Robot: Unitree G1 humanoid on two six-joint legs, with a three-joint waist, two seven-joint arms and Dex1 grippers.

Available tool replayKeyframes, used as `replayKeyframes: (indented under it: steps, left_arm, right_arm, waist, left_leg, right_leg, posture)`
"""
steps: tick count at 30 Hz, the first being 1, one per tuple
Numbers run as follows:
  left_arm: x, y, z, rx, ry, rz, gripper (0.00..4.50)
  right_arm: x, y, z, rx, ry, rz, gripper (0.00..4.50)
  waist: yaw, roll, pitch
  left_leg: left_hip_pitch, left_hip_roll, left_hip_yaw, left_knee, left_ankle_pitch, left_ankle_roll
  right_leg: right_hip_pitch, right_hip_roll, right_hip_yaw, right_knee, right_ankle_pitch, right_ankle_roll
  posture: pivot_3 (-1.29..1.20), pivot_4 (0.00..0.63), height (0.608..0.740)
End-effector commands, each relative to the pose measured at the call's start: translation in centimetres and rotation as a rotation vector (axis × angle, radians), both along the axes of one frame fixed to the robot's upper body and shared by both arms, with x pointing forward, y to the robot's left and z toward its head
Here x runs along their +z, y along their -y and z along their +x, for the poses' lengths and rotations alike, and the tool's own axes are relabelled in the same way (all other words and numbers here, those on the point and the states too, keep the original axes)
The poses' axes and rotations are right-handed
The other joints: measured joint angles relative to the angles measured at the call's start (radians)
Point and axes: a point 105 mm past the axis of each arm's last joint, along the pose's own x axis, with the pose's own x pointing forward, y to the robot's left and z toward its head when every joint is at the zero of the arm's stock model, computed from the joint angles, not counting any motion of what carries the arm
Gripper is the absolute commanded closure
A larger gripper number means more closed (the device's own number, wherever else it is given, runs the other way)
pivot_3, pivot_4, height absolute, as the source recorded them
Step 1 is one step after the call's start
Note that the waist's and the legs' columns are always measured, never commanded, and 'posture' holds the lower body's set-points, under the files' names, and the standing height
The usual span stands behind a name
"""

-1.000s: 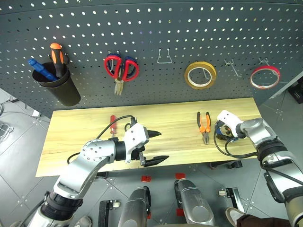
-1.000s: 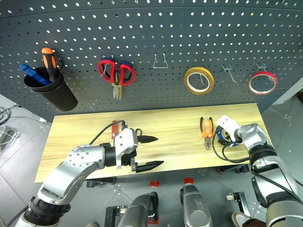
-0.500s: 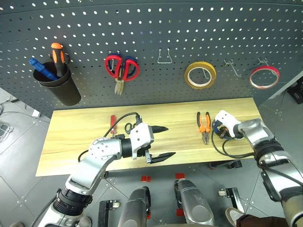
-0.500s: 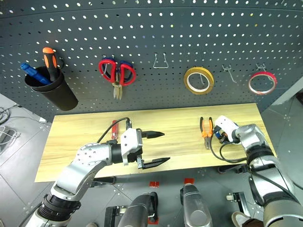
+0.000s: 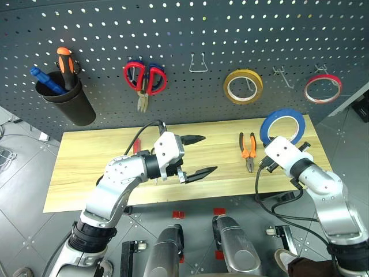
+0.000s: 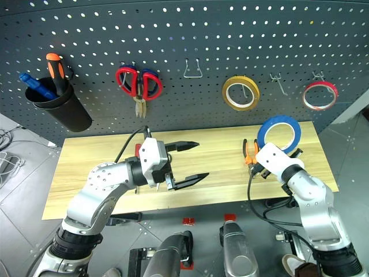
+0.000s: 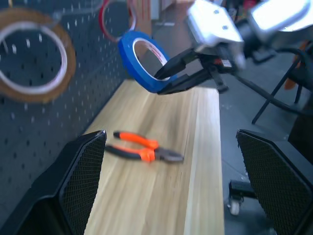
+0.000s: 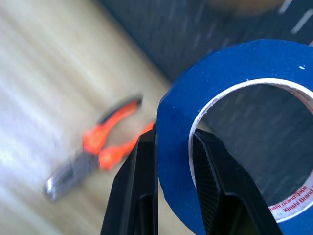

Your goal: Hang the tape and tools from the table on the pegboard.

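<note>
At the right of the frame, the right claw [image 8: 173, 196] pinched the blue tape [image 5: 282, 126] by its rim, ready for a pegboard [image 5: 230, 52] hook; the left claw [image 5: 199, 154] stood spread.

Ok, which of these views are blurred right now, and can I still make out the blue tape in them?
Right wrist view: the pliers and table are smeared, but the blue tape between the jaws is sharp. Left wrist view: the right gripper is soft at its white housing, the tape readable. Head views: crisp throughout.
</note>
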Motion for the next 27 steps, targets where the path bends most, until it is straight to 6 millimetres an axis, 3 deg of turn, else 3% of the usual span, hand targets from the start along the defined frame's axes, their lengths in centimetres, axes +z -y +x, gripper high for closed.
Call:
replayKeyframes:
  steps: [1, 4, 10, 17, 22, 27]
  left_arm:
    - [1.4, 0.5, 0.1, -0.015, 0.051, -0.033, 0.00]
    - [1.6, 0.7, 0.6, -0.011, 0.063, -0.036, 0.00]
    - [1.5, 0.7, 0.9, -0.004, 0.066, -0.034, 0.00]
    - [1.4, 0.0, 1.3, 0.037, 0.064, -0.031, 0.00]
    - [0.4, -1.4, 1.4, 0.084, 0.040, -0.006, 0.00]
    - [-1.3, -3.9, 1.3, 0.133, 0.012, 0.074, 0.00]
  right_arm:
    - [3.9, -1.4, -0.8, 0.040, 0.201, 0.005, 3.82]
    - [5.5, -1.1, 1.2, 0.019, 0.229, 0.098, 3.82]
    - [6.3, 0.8, 5.6, -0.021, 0.189, 0.205, 3.82]
    - [5.9, 1.9, 9.5, -0.014, 0.050, 0.326, 3.82]
    - [4.2, 0.7, 8.7, 0.014, -0.009, 0.331, 2.16]
    - [1.5, 0.3, 6.3, -0.027, -0.132, 0.374, 0.47]
  waist:
    - [-0.007, 0.000, 0.000]
    - [-0.019, -0.001, 0.001]
    - [-0.024, -0.001, 0.001]
    - [-0.032, -0.001, 0.001]
    - [-0.034, -0.001, 0.001]
    - [-0.034, -0.001, 0.001]
  left_leg:
    - [0.000, 0.000, 0.000, 0.000, 0.000, 0.000]
    - [0.000, 0.000, 0.001, 0.000, 0.002, -0.002]
    - [0.000, 0.000, 0.000, 0.000, 0.002, -0.003]
    - [-0.001, 0.000, 0.002, 0.000, 0.002, -0.002]
    - [-0.001, 0.000, 0.002, 0.000, 0.002, -0.002]
    - [-0.002, 0.000, 0.002, 0.000, 0.002, -0.002]
  right_leg:
    - [0.000, 0.000, 0.000, 0.000, 0.000, 0.001]
    - [0.000, 0.000, 0.000, 0.000, 0.001, 0.001]
    - [0.000, 0.000, 0.000, 0.000, 0.001, 0.000]
    - [-0.001, 0.000, 0.001, -0.002, 0.001, -0.001]
    - [-0.001, 0.000, 0.001, -0.002, 0.001, -0.001]
    - [-0.002, 0.000, 0.002, -0.001, 0.001, -0.001]
  posture:
    - [-0.39, 0.363, 0.740]
    - [-0.40, 0.358, 0.740]
    - [-0.38, 0.344, 0.740]
    - [-0.36, 0.336, 0.740]
    - [-0.36, 0.332, 0.740]
    - [-0.36, 0.325, 0.740]
